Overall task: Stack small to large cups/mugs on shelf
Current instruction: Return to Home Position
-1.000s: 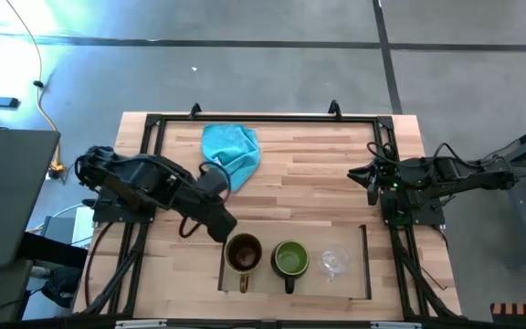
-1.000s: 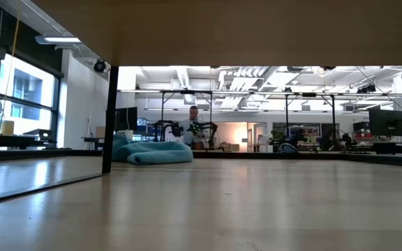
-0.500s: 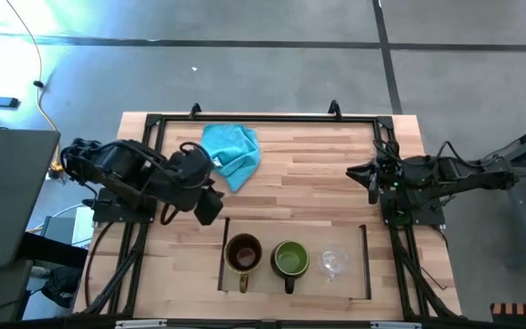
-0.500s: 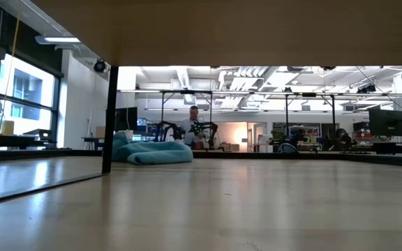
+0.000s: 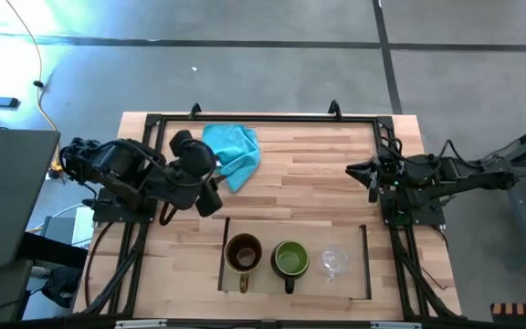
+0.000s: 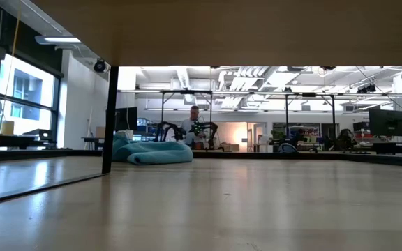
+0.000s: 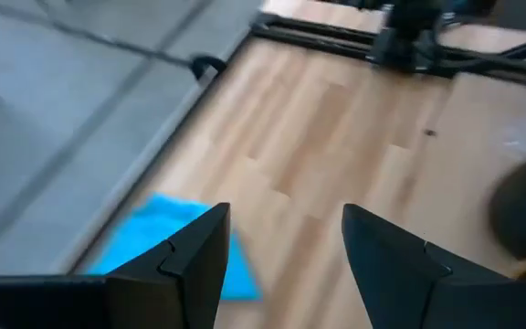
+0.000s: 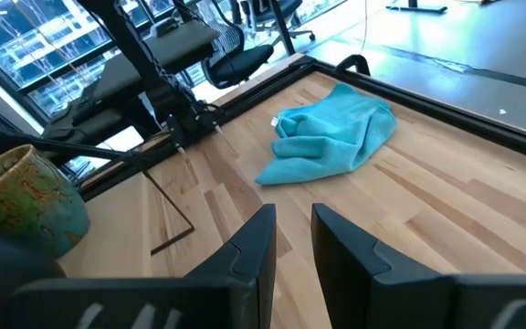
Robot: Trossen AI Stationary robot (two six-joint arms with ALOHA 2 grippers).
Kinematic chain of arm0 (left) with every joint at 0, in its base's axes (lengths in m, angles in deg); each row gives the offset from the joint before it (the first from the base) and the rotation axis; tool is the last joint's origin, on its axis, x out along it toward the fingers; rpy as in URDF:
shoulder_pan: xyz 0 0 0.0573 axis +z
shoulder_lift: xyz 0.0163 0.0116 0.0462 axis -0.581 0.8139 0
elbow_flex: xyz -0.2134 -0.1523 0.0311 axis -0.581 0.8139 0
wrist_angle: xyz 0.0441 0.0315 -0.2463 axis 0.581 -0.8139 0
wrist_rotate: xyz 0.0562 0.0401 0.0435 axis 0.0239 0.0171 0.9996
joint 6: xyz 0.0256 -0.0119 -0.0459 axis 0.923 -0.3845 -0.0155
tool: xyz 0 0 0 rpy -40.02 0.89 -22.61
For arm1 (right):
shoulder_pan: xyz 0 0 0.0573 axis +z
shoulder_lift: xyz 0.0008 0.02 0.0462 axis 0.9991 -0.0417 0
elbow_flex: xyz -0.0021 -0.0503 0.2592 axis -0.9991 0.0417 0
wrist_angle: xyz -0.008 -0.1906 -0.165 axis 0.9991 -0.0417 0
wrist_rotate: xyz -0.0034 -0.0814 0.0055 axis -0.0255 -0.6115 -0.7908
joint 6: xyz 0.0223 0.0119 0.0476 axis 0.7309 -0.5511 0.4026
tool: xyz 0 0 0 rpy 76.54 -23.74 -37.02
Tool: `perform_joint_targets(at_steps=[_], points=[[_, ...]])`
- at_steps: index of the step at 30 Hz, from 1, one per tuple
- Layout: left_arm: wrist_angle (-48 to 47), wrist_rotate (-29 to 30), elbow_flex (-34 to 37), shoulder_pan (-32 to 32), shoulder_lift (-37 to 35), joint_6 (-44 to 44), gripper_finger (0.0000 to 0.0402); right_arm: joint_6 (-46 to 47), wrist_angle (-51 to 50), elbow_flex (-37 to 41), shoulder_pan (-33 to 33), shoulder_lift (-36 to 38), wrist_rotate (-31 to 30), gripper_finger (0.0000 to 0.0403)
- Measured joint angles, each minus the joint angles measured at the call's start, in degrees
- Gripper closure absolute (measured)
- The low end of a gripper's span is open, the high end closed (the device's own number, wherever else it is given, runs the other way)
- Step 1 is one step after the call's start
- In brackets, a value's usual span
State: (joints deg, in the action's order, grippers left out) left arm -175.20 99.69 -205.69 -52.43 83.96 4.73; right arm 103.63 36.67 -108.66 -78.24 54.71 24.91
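Note:
The brown mug (image 5: 243, 254), the green mug (image 5: 290, 260) and the clear glass cup (image 5: 334, 262) stand upright in a row on the pale shelf board (image 5: 295, 288) near the table's near edge. The brown mug is at the left and the glass cup at the right. My left gripper (image 5: 210, 197) is open and empty, above the table between the turquoise cloth (image 5: 231, 151) and the brown mug; its wrist view (image 7: 286, 256) shows the gap. My right gripper (image 5: 359, 172) waits at the table's right side, its fingers close together (image 8: 293, 247) and empty.
The turquoise cloth lies crumpled at the table's far left and also shows in the right wrist view (image 8: 331, 137). A dark metal frame (image 5: 263, 119) runs along the table's edges. Bare tabletop (image 5: 309, 178) lies between the two arms. A person shows far off in the room (image 6: 194, 115).
My left gripper has drawn back from beside the brown mug toward the table's left and far edges, and now sits by the cloth. The mugs and the glass cup have stayed in place on the shelf.

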Motion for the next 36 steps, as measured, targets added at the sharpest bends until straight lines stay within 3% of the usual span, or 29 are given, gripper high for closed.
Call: perform_joint_targets(at_steps=[9,16,19,23,25,28,31,33,36], points=[[0.18,15.69,0.02,0.00,-0.67,14.68,0.0202,0.18,0.08,0.00,0.00,-0.01,-0.02,0.0339],[3.74,21.86,0.02,-1.33,-6.15,17.56,0.0202,0.18,-0.76,0.00,0.00,-0.01,0.45,0.0339],[6.25,24.32,0.01,-1.95,-9.96,10.70,0.0202,0.19,-1.29,0.00,-0.02,-0.04,1.73,0.0339],[5.84,21.25,0.00,-1.77,-15.81,-6.83,0.0202,1.16,-0.72,0.00,-0.02,-0.04,3.61,0.0339],[8.40,21.01,0.00,-1.89,-18.23,-9.32,0.0202,2.10,-0.64,0.00,-0.02,0.11,3.51,0.0339],[10.49,21.98,0.53,-3.66,-20.32,0.72,0.0202,-5.82,2.04,0.01,0.09,0.39,6.30,0.0339],[10.55,21.52,2.13,-7.14,-21.11,14.03,0.0202,-21.53,8.01,0.00,0.20,1.28,15.81,0.0339],[10.58,21.06,3.65,-8.71,-21.07,18.41,0.0202,-29.37,9.84,0.00,0.22,2.73,21.66,0.0339],[10.57,20.64,7.32,-10.01,-22.08,21.75,0.0202,-33.95,10.16,0.01,0.22,5.63,25.29,0.0339]])
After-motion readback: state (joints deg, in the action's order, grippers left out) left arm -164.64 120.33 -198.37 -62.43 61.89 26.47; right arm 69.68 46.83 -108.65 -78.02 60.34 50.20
